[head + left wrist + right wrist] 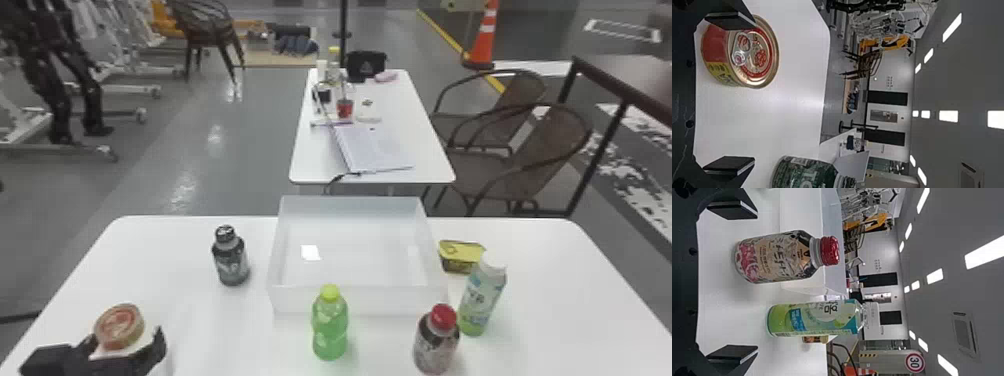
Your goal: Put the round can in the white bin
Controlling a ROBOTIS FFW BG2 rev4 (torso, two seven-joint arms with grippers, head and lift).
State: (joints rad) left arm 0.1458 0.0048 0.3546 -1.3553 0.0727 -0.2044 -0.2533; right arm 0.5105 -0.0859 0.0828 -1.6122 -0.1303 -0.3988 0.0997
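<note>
Wht tbl [170, 260], red/yel rnd can [741, 55]

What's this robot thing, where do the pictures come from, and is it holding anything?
It's a robot with two black arms. One picture looks down from its head. The other two, turned sideways, come from its left and right wrists.

On the table are a white bin, a round can, a yellow tin and four bottles: dark, green, red-capped and white-capped.

Its jaws are like flat fingers. The left jaws are wide open beside the round can, and the right jaws are open too. Neither holds anything.
</note>
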